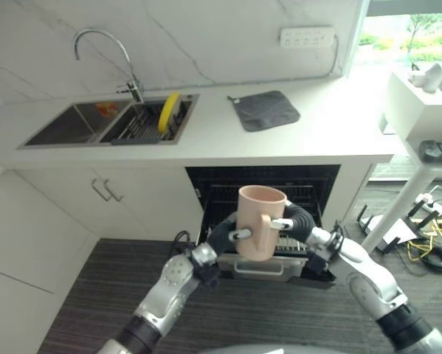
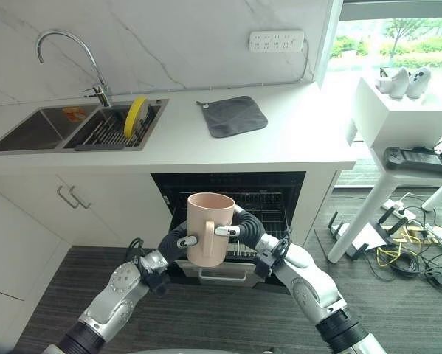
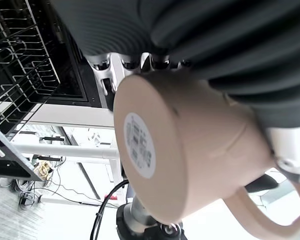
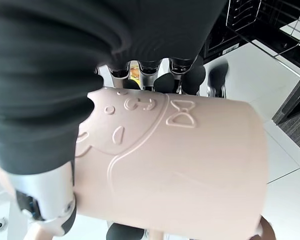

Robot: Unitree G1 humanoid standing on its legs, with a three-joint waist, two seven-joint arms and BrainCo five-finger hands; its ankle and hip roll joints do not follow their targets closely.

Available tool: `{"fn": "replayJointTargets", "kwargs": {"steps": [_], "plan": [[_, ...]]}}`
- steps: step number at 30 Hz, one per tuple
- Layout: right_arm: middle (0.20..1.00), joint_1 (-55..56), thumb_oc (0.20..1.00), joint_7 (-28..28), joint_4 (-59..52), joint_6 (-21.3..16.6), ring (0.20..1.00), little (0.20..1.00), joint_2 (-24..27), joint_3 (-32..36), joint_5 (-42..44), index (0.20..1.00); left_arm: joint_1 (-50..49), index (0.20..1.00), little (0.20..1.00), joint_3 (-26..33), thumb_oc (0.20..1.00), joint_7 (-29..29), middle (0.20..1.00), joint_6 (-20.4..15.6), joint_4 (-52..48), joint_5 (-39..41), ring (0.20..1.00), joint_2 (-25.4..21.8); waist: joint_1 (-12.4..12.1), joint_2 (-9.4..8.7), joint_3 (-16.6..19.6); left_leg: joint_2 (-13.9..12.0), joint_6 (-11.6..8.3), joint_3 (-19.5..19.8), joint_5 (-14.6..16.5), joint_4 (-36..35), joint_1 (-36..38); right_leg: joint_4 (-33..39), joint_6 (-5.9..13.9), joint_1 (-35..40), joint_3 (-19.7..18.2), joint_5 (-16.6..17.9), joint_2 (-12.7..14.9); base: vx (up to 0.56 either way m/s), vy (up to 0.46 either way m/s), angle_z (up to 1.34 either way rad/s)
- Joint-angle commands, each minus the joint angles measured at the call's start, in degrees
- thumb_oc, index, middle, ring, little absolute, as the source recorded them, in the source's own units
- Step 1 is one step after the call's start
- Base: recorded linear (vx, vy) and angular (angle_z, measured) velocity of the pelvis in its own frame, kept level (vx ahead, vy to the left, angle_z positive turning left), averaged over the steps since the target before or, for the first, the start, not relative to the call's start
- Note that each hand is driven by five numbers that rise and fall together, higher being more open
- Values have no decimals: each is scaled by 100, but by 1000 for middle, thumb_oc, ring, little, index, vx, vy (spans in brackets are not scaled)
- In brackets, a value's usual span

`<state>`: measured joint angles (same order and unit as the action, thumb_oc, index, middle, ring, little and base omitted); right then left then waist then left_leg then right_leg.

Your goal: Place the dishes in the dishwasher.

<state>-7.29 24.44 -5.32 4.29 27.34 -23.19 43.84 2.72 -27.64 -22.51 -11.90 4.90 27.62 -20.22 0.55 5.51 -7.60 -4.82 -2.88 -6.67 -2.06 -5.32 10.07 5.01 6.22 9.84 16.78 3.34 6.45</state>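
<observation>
A pale pink mug (image 1: 260,221) with a handle stands upright in the air in front of the open dishwasher (image 1: 261,181). My left hand (image 1: 222,234) grips it from the left side and my right hand (image 1: 300,219) from the right, thumbs on the near face by the handle. In the left wrist view the mug's (image 3: 190,150) labelled base shows with the fingers curled behind it. In the right wrist view the mug's (image 4: 190,160) embossed side lies against the fingers. The lower wire rack (image 1: 283,251) is pulled out just below the mug.
A yellow plate (image 1: 167,112) stands in the drying rack in the sink (image 1: 66,127). A grey cloth (image 1: 263,110) lies on the counter. At the right is a white side table (image 2: 398,118) with a black controller (image 2: 420,158); cables lie on the floor beneath.
</observation>
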Motion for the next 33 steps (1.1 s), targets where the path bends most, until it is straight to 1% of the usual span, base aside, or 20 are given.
{"fn": "replayJointTargets", "kwargs": {"steps": [1,5,6,10,16,24,28,33], "plan": [[200,-640,200,-11,-601,-863,200,200,-780,-453,533,200,415,1000,1000,-175,1000,578,1000,102,280,-106,1000,-41,-84,-420,8,368,313,-283,570,577,45,-523,-166,25,-315,-580,-110,0,0,0],[200,-581,200,-599,-604,-1393,200,200,-866,-146,777,200,331,1000,1000,10,1000,1308,1000,60,348,-295,1000,26,-85,-418,-10,332,296,-339,551,569,46,-525,-178,28,-280,-576,-109,0,0,0],[200,-534,200,-737,-608,-1519,200,200,-891,29,834,200,285,1000,1000,87,1000,1482,1000,60,347,-320,1000,23,-85,-420,-14,320,288,-353,545,561,45,-528,-181,26,-264,-576,-108,0,0,0],[200,-431,200,-1016,-642,-1780,200,200,-910,321,953,200,185,1000,1000,228,1000,1775,1000,71,326,-290,1000,42,-84,-420,-40,300,287,-372,538,562,41,-534,-190,25,-235,-576,-104,-6,-5,1],[200,-247,200,-1195,-614,-2175,200,200,-940,674,1079,200,59,1000,1000,365,1000,1907,1000,144,205,-273,1000,57,-67,-405,-86,266,278,-415,520,561,30,-545,-198,14,-196,-572,-98,-30,-18,7],[200,-102,200,-1286,-495,-2622,200,200,-946,878,1179,200,7,1000,1000,425,1000,2011,1000,41,251,-229,1000,47,-32,-385,-108,205,243,-500,483,535,40,-525,-194,22,-150,-560,-93,-7,-4,1],[200,-58,200,-1354,-460,-2752,200,200,-930,956,1191,200,1,1000,1000,479,1000,2073,1000,-30,246,-235,1000,20,-24,-379,-106,188,231,-516,464,507,43,-512,-192,16,-139,-554,-102,0,0,0],[200,-14,200,-1394,-415,-2782,200,200,-915,1046,1164,200,-11,1000,1000,546,1000,2136,1000,-42,185,-405,1000,-22,-15,-379,-110,162,214,-528,445,491,39,-506,-204,7,-128,-564,-128,-2,-6,0]]}}
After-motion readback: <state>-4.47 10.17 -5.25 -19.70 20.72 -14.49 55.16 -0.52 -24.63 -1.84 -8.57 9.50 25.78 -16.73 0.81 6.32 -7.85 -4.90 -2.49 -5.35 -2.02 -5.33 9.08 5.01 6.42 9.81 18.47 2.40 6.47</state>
